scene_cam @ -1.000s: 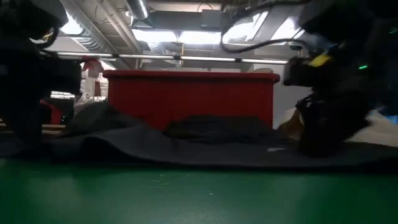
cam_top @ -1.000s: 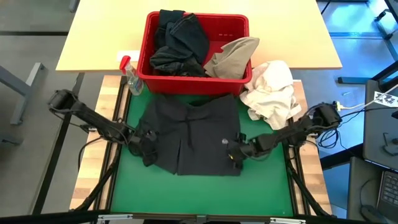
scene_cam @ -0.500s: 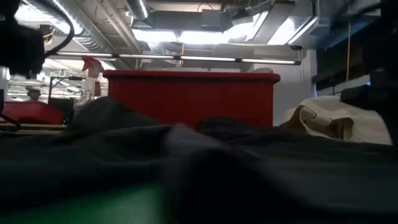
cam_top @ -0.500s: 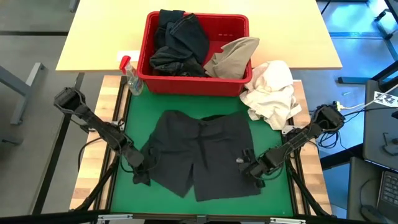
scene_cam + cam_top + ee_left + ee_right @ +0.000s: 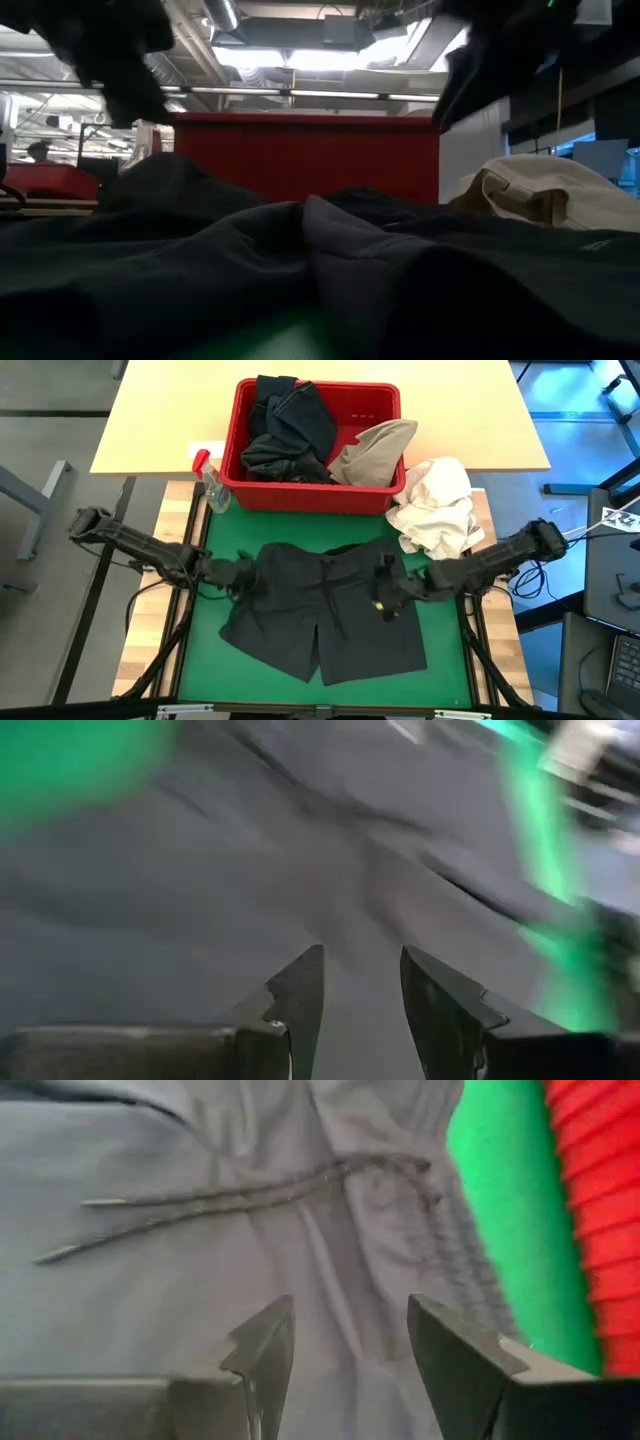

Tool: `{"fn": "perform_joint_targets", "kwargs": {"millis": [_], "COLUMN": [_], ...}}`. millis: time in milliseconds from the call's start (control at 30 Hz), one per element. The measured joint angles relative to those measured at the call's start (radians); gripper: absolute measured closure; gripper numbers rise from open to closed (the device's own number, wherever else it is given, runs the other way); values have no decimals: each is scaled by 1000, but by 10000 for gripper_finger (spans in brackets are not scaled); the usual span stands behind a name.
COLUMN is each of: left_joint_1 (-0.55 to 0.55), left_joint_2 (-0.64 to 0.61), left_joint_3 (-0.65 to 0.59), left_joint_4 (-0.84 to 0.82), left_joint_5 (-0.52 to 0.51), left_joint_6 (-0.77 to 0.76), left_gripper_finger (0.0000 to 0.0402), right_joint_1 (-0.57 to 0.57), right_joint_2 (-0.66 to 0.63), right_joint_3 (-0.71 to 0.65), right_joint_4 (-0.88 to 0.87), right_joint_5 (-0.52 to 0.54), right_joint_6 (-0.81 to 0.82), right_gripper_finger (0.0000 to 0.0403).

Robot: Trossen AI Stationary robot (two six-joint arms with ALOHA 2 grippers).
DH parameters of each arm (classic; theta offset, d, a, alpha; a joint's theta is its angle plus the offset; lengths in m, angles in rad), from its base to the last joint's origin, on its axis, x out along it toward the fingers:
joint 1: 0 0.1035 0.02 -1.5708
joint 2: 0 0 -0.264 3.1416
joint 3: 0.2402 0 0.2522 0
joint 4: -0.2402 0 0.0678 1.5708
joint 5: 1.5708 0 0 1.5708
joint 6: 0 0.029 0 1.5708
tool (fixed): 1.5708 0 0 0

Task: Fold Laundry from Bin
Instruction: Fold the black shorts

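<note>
Dark grey shorts (image 5: 325, 615) lie spread on the green mat (image 5: 440, 660), waistband and drawstrings (image 5: 230, 1195) toward the bin, legs toward the near edge. The red bin (image 5: 310, 500) stands behind them, holding black laundry (image 5: 290, 430) and a khaki piece (image 5: 375, 450). My left gripper (image 5: 248, 575) hovers open over the shorts' left side, and its fingers (image 5: 300, 990) have only cloth beyond them. My right gripper (image 5: 383, 592) hovers open over their right side, fingers (image 5: 265, 1340) apart. In the low view both hang above the cloth.
A white cloth bundle (image 5: 435, 505) lies at the mat's far right, beside the bin. A clear spray bottle with a red top (image 5: 212, 485) stands left of the bin. Bare green mat shows in front of the shorts' legs and along both sides.
The dark garment, already laid out as shorts close to the bin a second ago, has been drawn toward the near edge. Both grippers went with it, then rose and swung back toward the far edge and inward, while the shorts stayed flat on the mat.
</note>
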Motion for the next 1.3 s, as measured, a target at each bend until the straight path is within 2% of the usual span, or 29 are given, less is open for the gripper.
{"fn": "perform_joint_targets", "kwargs": {"millis": [67, 133, 267, 333, 433, 633, 733, 867, 1000, 1100, 1167, 1300], "left_joint_1": [47, 98, 202, 237, 288, 382, 418, 432, 408, 390, 379, 359], "left_joint_2": [-1, 20, 112, 162, 236, 326, 333, 315, 261, 225, 207, 203], "left_joint_3": [-4, -21, -56, -62, -64, -64, -64, -45, 24, 82, 113, 131], "left_joint_4": [10, 61, 145, 133, 71, 47, 26, 15, 17, 17, 17, 60], "left_joint_5": [-125, -158, -31, -29, -117, -375, -398, -312, -92, 35, 83, 96], "left_joint_6": [32, 38, 81, 100, 118, 121, 124, 129, 215, 277, 288, 303], "left_gripper_finger": [273, 273, 273, 273, 273, 273, 273, 273, 273, 273, 273, 273], "right_joint_1": [-44, -74, -89, -88, -89, -89, -89, -89, -90, -89, -90, -149], "right_joint_2": [4, 10, 23, 27, 47, 72, 67, 61, 22, -26, -61, -149], "right_joint_3": [-51, -117, -250, -304, -375, -427, -428, -396, -289, -196, -149, -120], "right_joint_4": [88, 163, 292, 345, 367, 401, 406, 386, 303, 152, 48, -97], "right_joint_5": [-63, -121, -182, -194, -194, -191, -190, -168, -164, -121, -69, -16], "right_joint_6": [7, 30, 90, 113, 138, 168, 171, 168, 174, 193, 217, 290], "right_gripper_finger": [206, 206, 206, 206, 206, 206, 206, 206, 206, 206, 206, 205]}}
